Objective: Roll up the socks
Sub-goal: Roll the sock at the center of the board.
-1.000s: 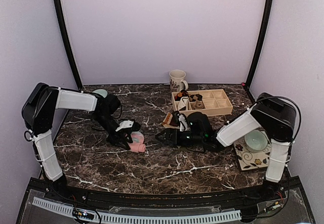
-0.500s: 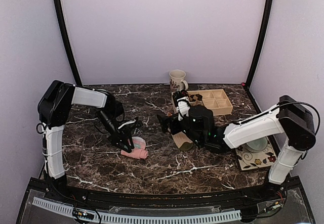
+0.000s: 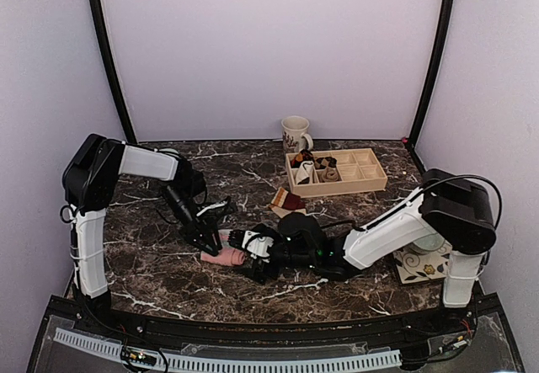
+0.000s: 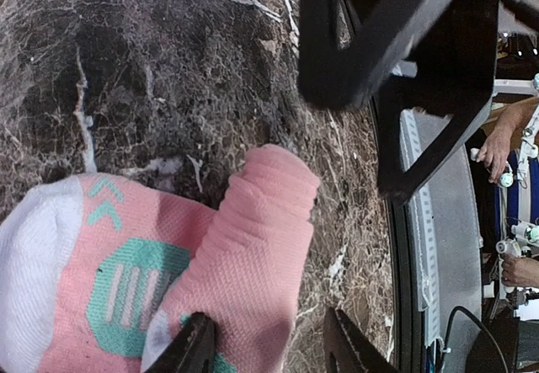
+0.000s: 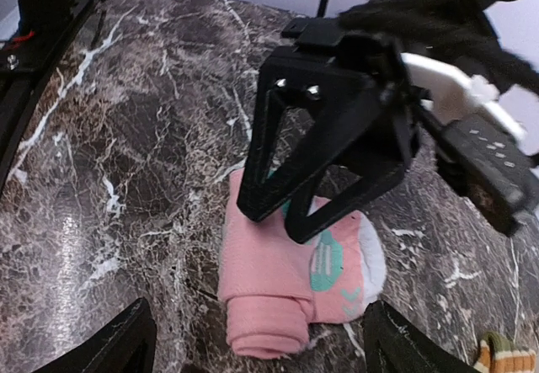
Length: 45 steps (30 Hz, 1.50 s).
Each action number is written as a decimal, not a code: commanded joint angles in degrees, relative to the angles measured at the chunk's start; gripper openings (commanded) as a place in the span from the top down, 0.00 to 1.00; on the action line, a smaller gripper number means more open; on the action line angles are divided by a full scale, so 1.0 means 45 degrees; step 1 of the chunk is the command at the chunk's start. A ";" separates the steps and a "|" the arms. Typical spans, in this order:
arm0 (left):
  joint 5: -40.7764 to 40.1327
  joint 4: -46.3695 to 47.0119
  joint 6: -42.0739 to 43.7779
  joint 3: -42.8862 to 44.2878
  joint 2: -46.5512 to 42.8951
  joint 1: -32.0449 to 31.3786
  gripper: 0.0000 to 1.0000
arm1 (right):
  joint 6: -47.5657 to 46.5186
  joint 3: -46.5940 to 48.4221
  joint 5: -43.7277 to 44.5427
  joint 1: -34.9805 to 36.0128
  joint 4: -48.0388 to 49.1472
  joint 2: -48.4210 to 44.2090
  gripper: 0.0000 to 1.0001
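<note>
Dark marble tabletop (image 3: 152, 268) fills the lower half of the top view. Wooden compartment tray (image 3: 375, 179) upper right, mug (image 3: 295, 133) behind it. Pink sock (image 5: 278, 293), partly rolled, lies lower left of centre; tan sock (image 3: 286, 200) above centre. Left tool (image 5: 282, 213) presses onto pink sock, fingers straddling it. Right tool (image 3: 251, 255) open, beside the roll's end.

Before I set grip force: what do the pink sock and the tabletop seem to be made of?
The pink sock looks like soft knitted fabric: a fine ribbed weave shows, with matte teal and white patches, and it folds into a roll. The tabletop looks like dark polished marble or a marble-look laminate: white veins and light sheen; which one I cannot tell.
</note>
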 commanded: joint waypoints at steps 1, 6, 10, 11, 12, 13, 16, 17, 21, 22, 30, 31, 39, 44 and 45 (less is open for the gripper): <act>-0.3027 0.0645 -0.0305 -0.0772 0.0192 -0.0094 0.52 | -0.2233 0.1461 -0.0829 0.0257 -0.0298 0.1424 0.17; -0.3007 0.0882 -0.0343 -0.0815 0.0108 -0.0158 0.52 | -0.3268 0.2309 -0.0501 0.0284 -0.0226 0.2318 0.27; -0.2961 0.1058 -0.0348 -0.0862 0.0140 -0.0267 0.52 | -0.3858 0.2673 -0.0188 0.0348 -0.0367 0.2713 0.34; -0.2965 0.1099 -0.0344 -0.0872 0.0134 -0.0277 0.52 | -0.3962 0.2719 -0.0082 0.0359 -0.0386 0.2776 0.36; -0.2985 0.1145 -0.0344 -0.0888 0.0143 -0.0293 0.52 | -0.4048 0.2781 0.0112 0.0385 -0.0362 0.2853 0.37; -0.2995 0.1163 -0.0344 -0.0890 0.0157 -0.0300 0.52 | -0.4140 0.2820 0.0200 0.0408 -0.0342 0.2899 0.38; -0.3000 0.1212 -0.0361 -0.0882 0.0191 -0.0318 0.52 | -0.4231 0.2933 0.0168 0.0458 -0.0450 0.3036 0.40; -0.2963 0.1181 -0.0336 -0.0865 0.0209 -0.0315 0.52 | -0.4238 0.3025 0.0150 0.0456 -0.0587 0.3110 0.42; -0.2883 0.1145 -0.0281 -0.0815 0.0223 -0.0322 0.52 | -0.4130 0.3234 0.0103 0.0424 -0.0962 0.3520 0.49; -0.2865 0.1095 -0.0233 -0.0815 0.0223 -0.0325 0.52 | -0.3977 0.3236 0.0130 0.0401 -0.1042 0.3654 0.51; -0.2768 0.0821 0.0116 -0.0765 0.0213 -0.0318 0.51 | -0.2729 0.4505 -0.0621 -0.0207 -0.2596 0.4395 0.69; -0.2772 0.0837 0.0114 -0.0753 0.0202 -0.0300 0.51 | -0.2686 0.4491 -0.0663 -0.0225 -0.2674 0.4415 0.70; -0.2850 0.0839 0.0027 -0.0599 -0.0203 0.0016 0.35 | -0.1752 0.3705 -0.0646 -0.0293 -0.2730 0.4443 0.83; -0.3185 0.1750 -0.0328 -0.0988 -0.1512 0.1416 0.02 | -0.1020 0.3801 -0.0926 -0.0504 -0.3259 0.4599 0.92; -0.3249 0.2120 -0.0393 -0.1178 -0.1884 0.1825 0.01 | -0.0805 0.3942 -0.1087 -0.0609 -0.3482 0.4653 0.93</act>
